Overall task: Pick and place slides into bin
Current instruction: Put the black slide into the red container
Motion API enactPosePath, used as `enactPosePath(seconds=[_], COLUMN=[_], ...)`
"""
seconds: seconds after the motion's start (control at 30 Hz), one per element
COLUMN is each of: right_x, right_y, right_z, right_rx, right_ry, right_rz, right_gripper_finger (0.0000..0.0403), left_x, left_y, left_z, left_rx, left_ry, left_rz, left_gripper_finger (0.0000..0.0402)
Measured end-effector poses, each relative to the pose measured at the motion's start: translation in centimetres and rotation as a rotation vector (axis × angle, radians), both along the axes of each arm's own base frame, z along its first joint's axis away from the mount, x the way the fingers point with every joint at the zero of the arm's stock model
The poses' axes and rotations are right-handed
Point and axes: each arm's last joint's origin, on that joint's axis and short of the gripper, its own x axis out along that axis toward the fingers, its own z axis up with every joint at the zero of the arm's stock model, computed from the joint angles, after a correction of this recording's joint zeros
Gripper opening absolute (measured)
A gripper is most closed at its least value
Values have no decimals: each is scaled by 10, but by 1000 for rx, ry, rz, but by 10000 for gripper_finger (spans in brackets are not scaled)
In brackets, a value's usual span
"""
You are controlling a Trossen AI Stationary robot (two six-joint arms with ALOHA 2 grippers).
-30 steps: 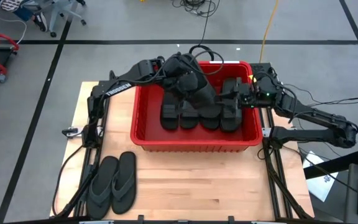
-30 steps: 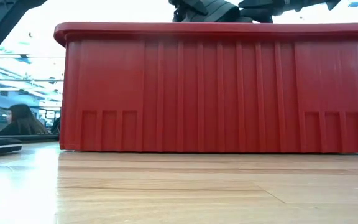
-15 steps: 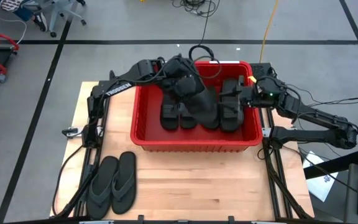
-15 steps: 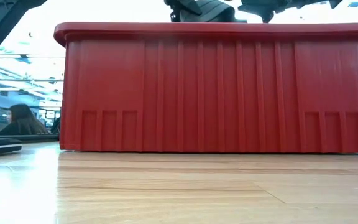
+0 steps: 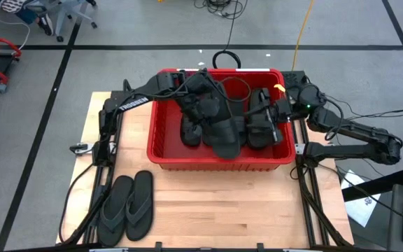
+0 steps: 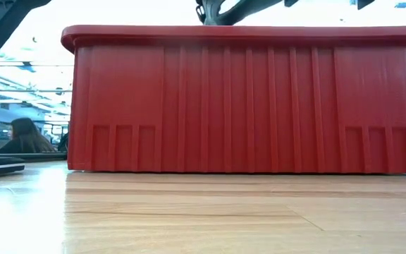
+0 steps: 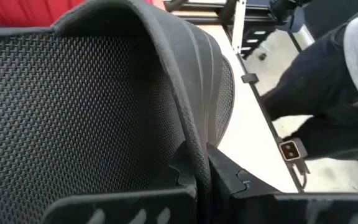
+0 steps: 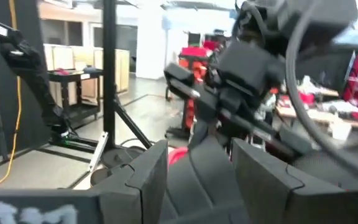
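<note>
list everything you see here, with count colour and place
bin: one, red, far half of the table
slides in bin: several, black, count unclear under the arms
thong slides: two, black, side by side on the table near the left front corner
table: one, light wood
person: one, seated in the room behind, low view
left hand: shut on a slide over the bin
right hand: fingers apart, at the bin's right side
</note>
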Motion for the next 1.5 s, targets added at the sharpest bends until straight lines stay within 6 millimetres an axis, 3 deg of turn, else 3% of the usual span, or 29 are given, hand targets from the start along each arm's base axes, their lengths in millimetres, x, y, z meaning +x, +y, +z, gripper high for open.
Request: enactPosePath(seconds=[0.37,0.87,1.4,1.5], right_x=[31,41,22,22], right_y=[7,4,9,15], right_z=[-28,-41,-20,-21], right_rx=[-32,-110,165,141], right_ry=[153,216,175,182], right_rz=[33,-5,-110,-130], right_gripper_finger=[166,173,167,167], left_x=[15,12,9,10], left_y=[-13,-38,-3,8], left_z=[-26,-31,-36,-34], left_rx=[-67,-102,126,102], left_ry=[114,159,202,192], left_rz=[-65,-204,-18,55], left_gripper_finger=[1,1,1,1])
